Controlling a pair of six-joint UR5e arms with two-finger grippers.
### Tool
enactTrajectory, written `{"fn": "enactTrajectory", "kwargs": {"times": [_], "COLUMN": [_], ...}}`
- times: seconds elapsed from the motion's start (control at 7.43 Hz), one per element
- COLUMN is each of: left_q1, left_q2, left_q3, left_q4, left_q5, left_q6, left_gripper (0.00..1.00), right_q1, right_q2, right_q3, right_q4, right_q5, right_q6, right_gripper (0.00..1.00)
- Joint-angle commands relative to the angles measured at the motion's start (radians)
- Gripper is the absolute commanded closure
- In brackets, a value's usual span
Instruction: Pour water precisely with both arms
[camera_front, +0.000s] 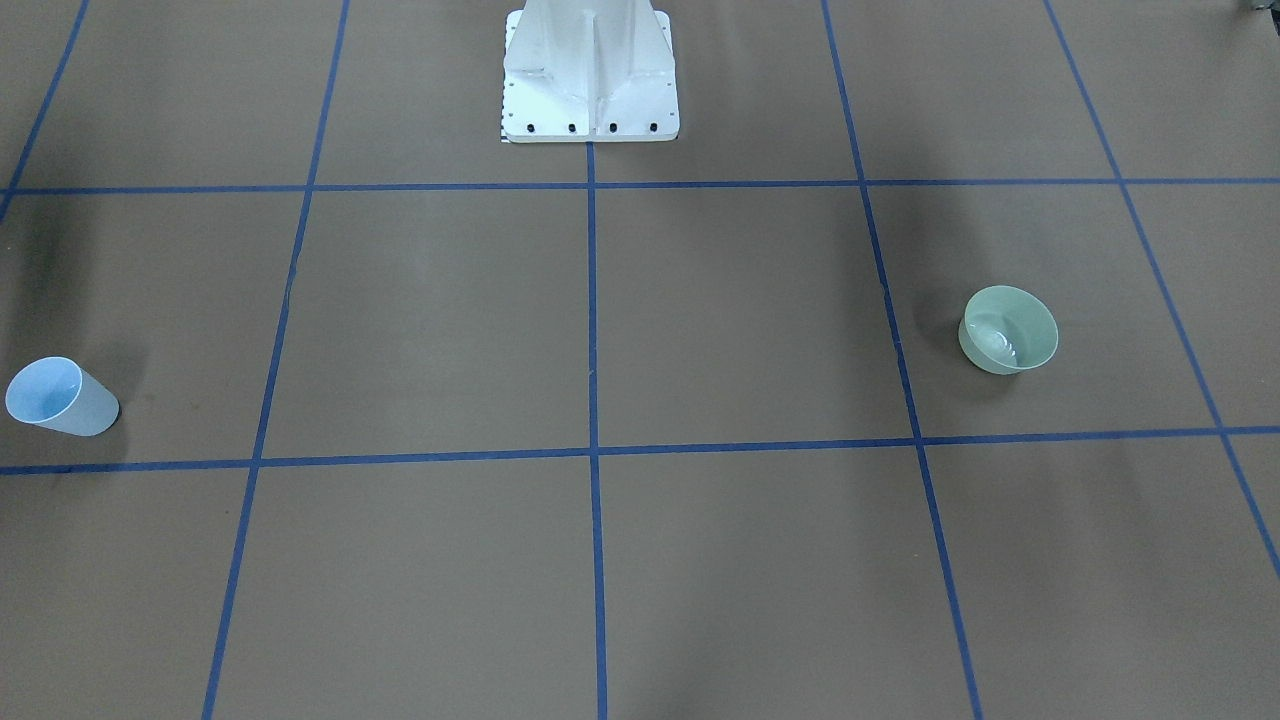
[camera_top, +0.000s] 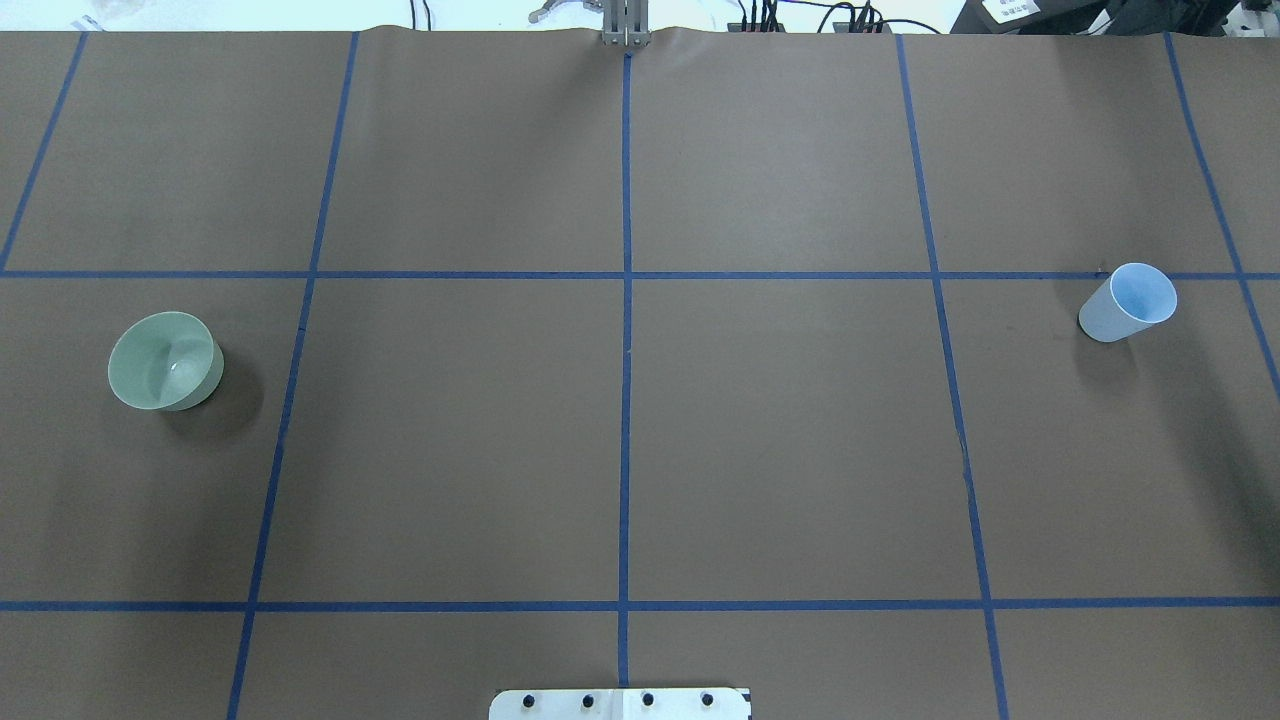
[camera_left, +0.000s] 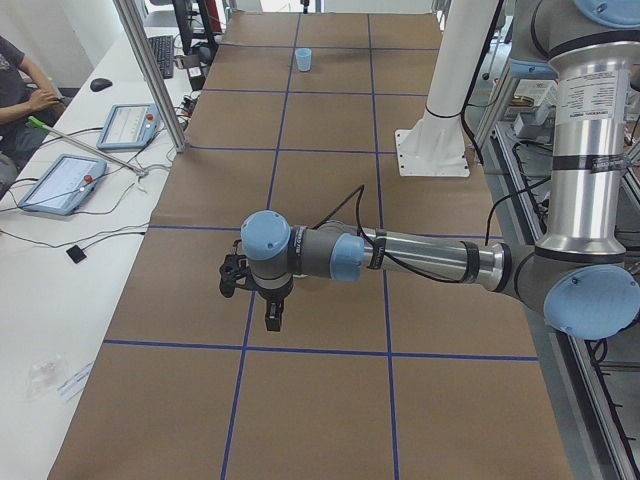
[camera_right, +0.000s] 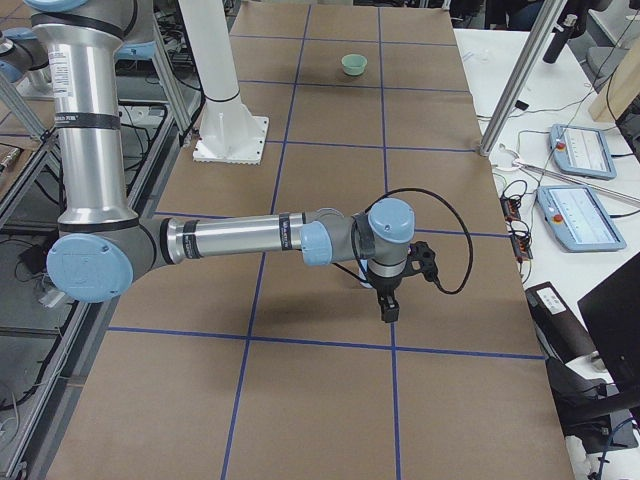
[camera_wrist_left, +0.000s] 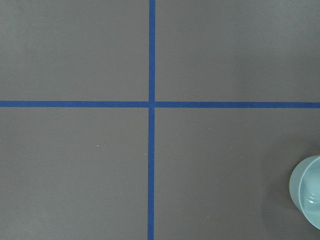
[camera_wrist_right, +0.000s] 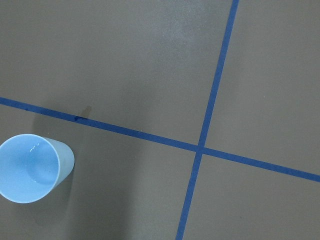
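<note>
Under the left tool (camera_left: 272, 320) I see only the brown surface (camera_wrist_left: 75, 175) crossed by blue tape lines (camera_wrist_left: 151, 104). The green bowl (camera_wrist_left: 307, 194) sits off to one side of the tool, cut by the lower right edge of that wrist view. It stands upright on the surface, and I catch a small glint on its bottom. My left arm (camera_left: 420, 258) is stretched low and level over the surface with its tool pointing down. I see nothing in the tool, but it shows only in the side view, so I cannot tell how far its jaws stand apart. The right arm (camera_right: 240, 238) reaches out the same way at the other end. The right tool (camera_right: 388, 308) also points down above the surface with nothing visible in it, and again I cannot tell how wide it stands. The blue cup (camera_wrist_right: 31, 167) stands upright beside that tool, low and left in its wrist view, near a tape line, mouth upward. Cup and bowl are well apart at opposite ends of the surface. The white pedestal (camera_front: 590, 75) stands midway between the two ends, at the robot's edge.
</note>
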Motion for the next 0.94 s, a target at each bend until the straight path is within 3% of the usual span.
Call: {"fn": "enactTrajectory", "kwargs": {"times": [0.0,0.27,0.54,0.81], "left_q1": [0.127,0.240,0.352,0.411], "left_q2": [-0.032,-0.066,-0.094,-0.095], "left_q3": [0.018,0.079,0.216,0.235], "left_q4": [-0.025,-0.215,-0.475,-0.528], "left_q5": [-0.003,0.002,0.004,0.031], "left_q6": [-0.005,-0.252,-0.431,-0.484], "left_gripper": [0.00,0.00,0.00,0.00], "right_q1": [-0.001,-0.006,-0.012,-0.018], "right_q2": [-0.003,-0.003,-0.002,0.001], "right_q3": [-0.003,-0.021,-0.023,-0.023], "right_q4": [-0.003,-0.001,0.000,0.002], "right_q5": [0.000,0.000,0.002,0.002], "right_q6": [0.000,0.000,0.000,0.000], "right_gripper": [0.00,0.00,0.00,0.00]}}
